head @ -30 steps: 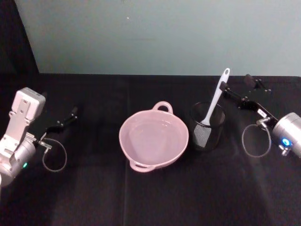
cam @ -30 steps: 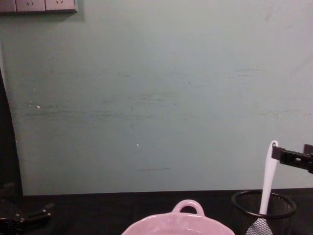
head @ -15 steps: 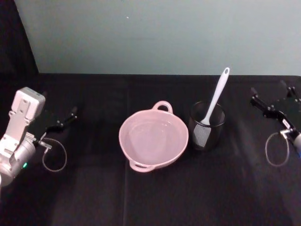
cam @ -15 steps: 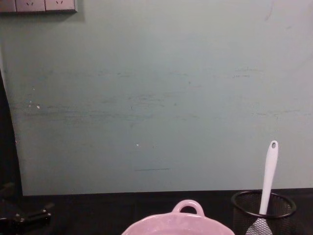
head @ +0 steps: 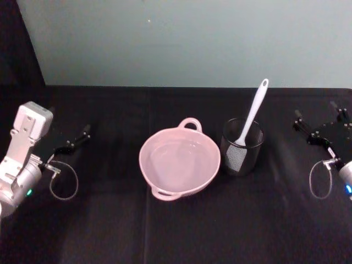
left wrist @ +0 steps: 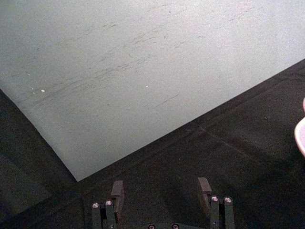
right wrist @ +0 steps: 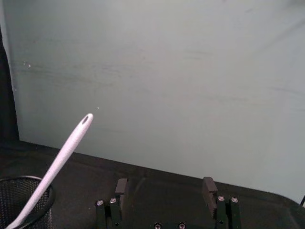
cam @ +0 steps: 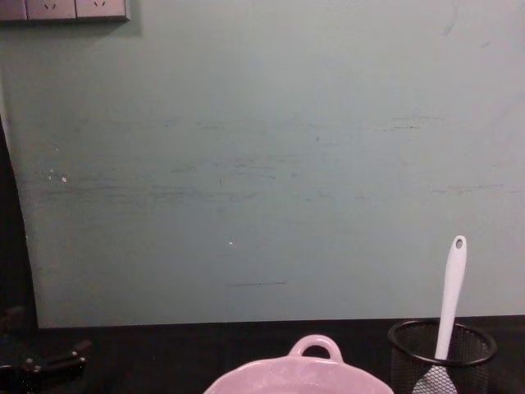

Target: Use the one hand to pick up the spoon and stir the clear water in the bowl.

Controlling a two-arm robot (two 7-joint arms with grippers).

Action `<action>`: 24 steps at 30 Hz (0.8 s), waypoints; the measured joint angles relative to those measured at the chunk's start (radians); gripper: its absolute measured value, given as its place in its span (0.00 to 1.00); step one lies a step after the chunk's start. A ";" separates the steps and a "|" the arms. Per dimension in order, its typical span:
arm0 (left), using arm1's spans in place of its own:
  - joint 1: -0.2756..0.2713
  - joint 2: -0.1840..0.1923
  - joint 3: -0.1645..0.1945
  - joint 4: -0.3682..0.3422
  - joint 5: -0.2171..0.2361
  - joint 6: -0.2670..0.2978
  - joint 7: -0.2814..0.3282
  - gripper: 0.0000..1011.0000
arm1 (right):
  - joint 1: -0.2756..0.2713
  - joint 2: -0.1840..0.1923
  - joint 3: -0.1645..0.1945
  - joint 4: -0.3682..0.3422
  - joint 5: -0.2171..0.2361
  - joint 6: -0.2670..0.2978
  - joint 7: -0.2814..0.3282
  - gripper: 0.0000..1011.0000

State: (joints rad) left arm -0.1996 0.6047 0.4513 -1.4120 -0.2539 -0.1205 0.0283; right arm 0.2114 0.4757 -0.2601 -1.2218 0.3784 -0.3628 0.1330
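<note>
The white spoon [head: 252,114] stands tilted in a black mesh cup [head: 242,148], blade down, with its handle leaning up and away. The spoon [right wrist: 64,155] also rises from the cup in the right wrist view and in the chest view [cam: 450,294]. Left of the cup sits the pink bowl [head: 165,192] holding clear water [head: 179,160] with faint reflections. My right gripper [head: 315,110] hovers open and empty, well right of the cup, touching nothing. Its fingers [right wrist: 121,187] stand wide apart. My left gripper [head: 70,124] rests open at the far left, its fingers [left wrist: 117,188] apart over the cloth.
Black cloth covers the table [head: 181,231], and a pale green wall [head: 187,38] closes off its far edge. Cable loops hang by each wrist, one at the left [head: 63,184] and one at the right [head: 319,179]. The bowl's loop handle [cam: 316,346] shows low in the chest view.
My right gripper has drawn back from beside the spoon's handle tip to the right edge of the table. The spoon stays in the cup. The left arm has not moved.
</note>
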 joint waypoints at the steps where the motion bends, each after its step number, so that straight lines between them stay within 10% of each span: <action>1: 0.000 0.000 0.000 0.000 0.000 0.000 0.000 1.00 | 0.006 -0.006 0.001 0.014 0.002 0.000 0.009 0.99; 24: 0.000 0.000 0.000 0.000 0.000 0.000 0.000 1.00 | -0.001 0.002 0.000 -0.005 0.004 0.003 0.005 0.99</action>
State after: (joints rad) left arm -0.1995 0.6047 0.4513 -1.4120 -0.2539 -0.1205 0.0283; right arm 0.2100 0.4775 -0.2597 -1.2263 0.3820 -0.3603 0.1379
